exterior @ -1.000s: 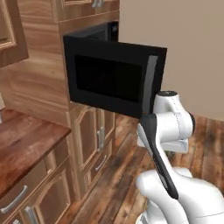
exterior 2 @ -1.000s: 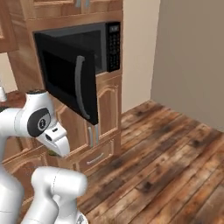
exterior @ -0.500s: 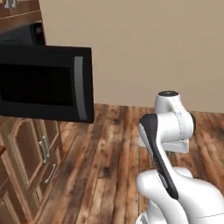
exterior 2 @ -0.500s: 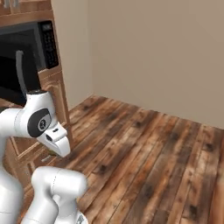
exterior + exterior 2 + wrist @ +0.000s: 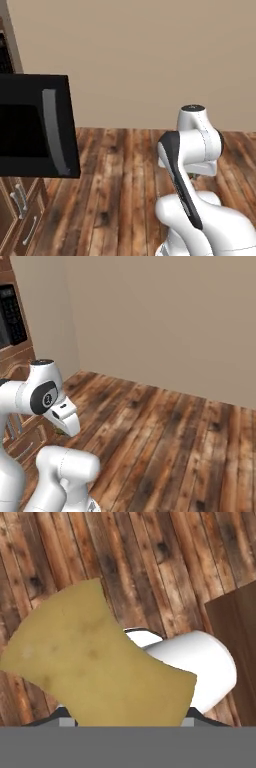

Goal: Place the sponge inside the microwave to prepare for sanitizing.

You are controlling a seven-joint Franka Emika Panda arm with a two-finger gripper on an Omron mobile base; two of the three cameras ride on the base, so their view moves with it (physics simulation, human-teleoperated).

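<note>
The sponge is a yellow-olive soft block that lies close before the hand camera, above the wood floor. My gripper is shut on the sponge, with its grey fingertips peeking out at the sponge's lower edge. The microwave hangs at the left edge of the left base view, its black windowed door swung open toward me, its grey bar handle facing out. The microwave's keypad shows at the upper left of the right base view. The oven's inside is out of view.
Wooden cabinet doors stand below the microwave at lower left. A dark wood panel edges into the hand view's right side. Brown plank floor stretches to a plain beige wall.
The whole picture has swung to the right in both base views, so the camera has moved. The microwave has slid to the left edge, and wall and floor have come in.
</note>
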